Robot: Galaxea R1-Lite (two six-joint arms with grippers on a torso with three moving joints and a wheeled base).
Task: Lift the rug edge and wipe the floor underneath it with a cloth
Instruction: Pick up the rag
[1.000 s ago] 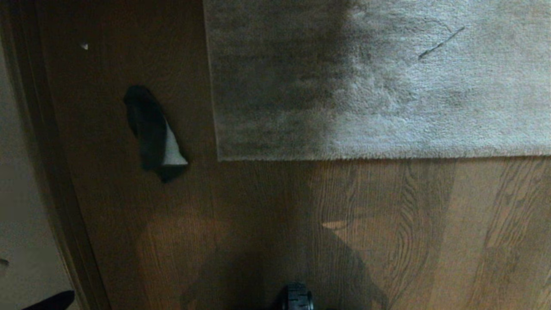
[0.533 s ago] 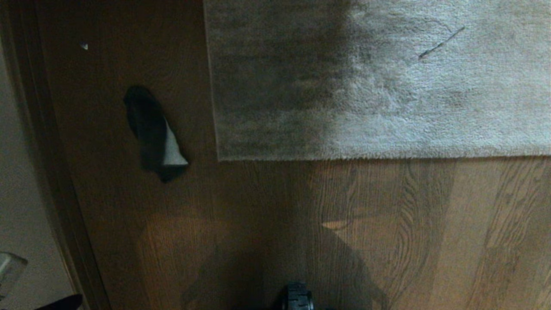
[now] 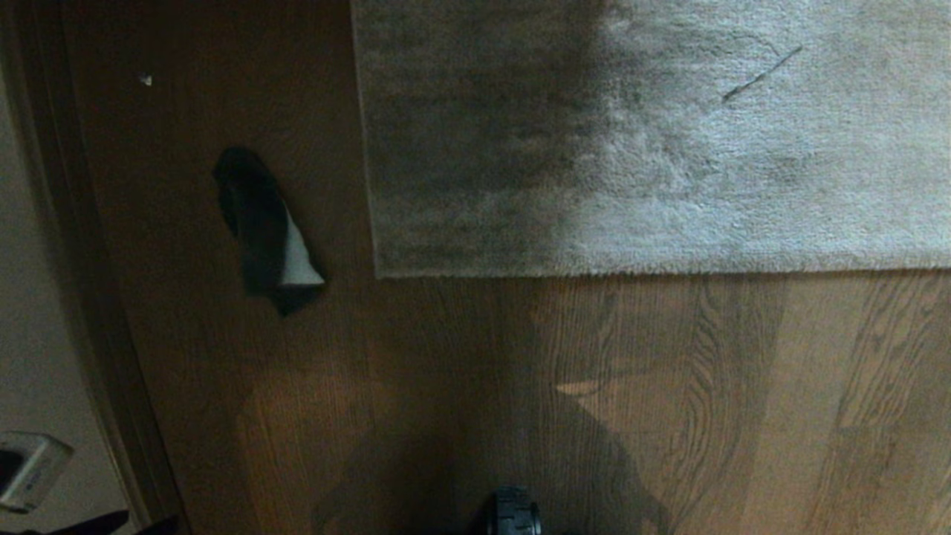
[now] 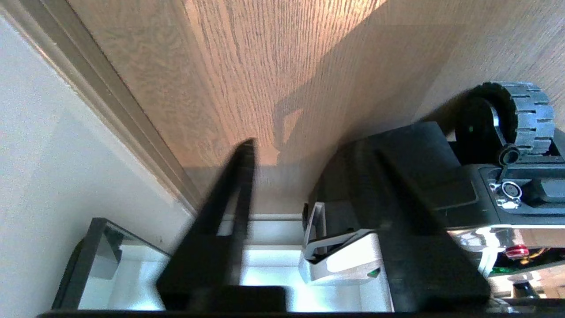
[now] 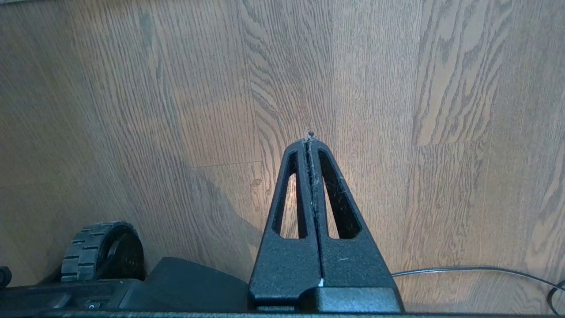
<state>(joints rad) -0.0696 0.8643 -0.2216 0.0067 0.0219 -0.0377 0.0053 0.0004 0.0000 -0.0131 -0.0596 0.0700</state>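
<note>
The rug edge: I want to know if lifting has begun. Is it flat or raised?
Flat. The rug edge lies straight on the floor in the head view, corner down, with no gripper near it.

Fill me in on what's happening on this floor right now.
Nothing is being handled yet. The cloth lies crumpled on the floor, just left of the rug edge, which lies flat. The left end effector is low by the wall near the robot's base, fingers apart and empty. The right end effector is parked over bare planks, shut and empty. No lifting or wiping has begun.
</note>
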